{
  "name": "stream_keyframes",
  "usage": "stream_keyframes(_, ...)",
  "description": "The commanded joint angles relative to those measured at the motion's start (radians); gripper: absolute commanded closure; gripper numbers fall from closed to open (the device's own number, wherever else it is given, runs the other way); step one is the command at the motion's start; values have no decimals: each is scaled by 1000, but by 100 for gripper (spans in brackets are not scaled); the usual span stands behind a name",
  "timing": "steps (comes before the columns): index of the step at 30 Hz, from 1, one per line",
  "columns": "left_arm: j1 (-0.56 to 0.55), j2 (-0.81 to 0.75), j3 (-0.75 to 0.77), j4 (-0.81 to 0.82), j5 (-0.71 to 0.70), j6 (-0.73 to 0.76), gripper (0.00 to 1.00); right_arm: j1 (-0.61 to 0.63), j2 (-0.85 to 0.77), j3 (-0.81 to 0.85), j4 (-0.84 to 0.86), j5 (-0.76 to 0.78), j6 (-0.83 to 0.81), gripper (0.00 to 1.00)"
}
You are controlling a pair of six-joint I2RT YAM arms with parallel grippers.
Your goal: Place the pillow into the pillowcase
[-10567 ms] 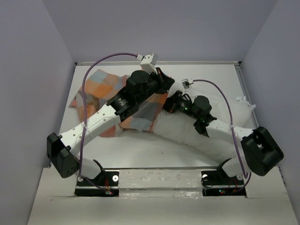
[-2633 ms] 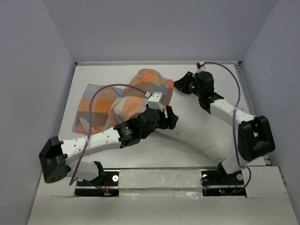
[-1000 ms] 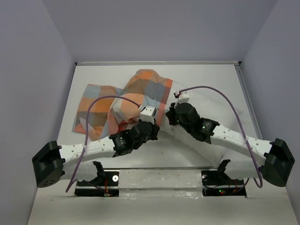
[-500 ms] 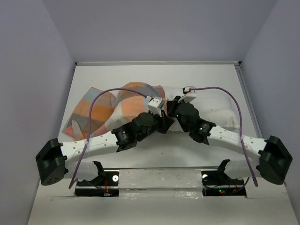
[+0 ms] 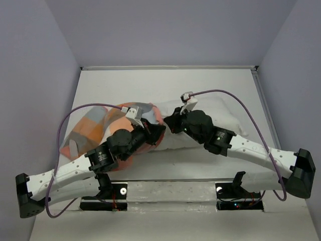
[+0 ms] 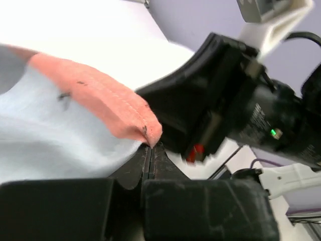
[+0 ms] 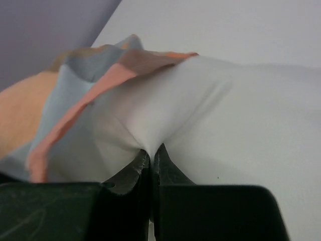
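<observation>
The checked pillowcase [image 5: 93,128] lies bunched at the left of the table, its open end turned toward the middle. My left gripper [image 5: 157,129] is shut on the peach hem of the pillowcase [image 6: 115,108]; its tips [image 6: 150,146] pinch that edge. The white pillow [image 5: 220,113] stretches to the right, and its left end sits inside the mouth of the case. My right gripper [image 5: 169,124] is shut on a pinch of the pillow's white cloth [image 7: 241,115], the tips [image 7: 151,150] just right of the pillowcase rim [image 7: 75,108]. Both grippers nearly meet.
The white table [image 5: 125,85] is boxed in by purple walls on the left, back and right. The right arm's black wrist [image 6: 225,100] hangs close in front of my left gripper. Purple cables [image 5: 220,93] loop above both arms.
The left arm has drawn back toward the near left, dragging the pillowcase with it and bunching it up. The right gripper has moved slightly left, still holding the pillow. Both grips are unchanged.
</observation>
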Motion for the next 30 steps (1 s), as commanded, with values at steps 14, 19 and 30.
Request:
stream_keyframes(14,131,267,602,-264,-52,82,76,-280,147,307,-243,-750,114,100)
stream_keyframes(19,318,463,580,-132,180,114,44,-522,298,239,-97,-867,192,100)
stream_keyframes(30,324,646,886,-267,24,311,13,-722,399,632,-346,-615,-29,14)
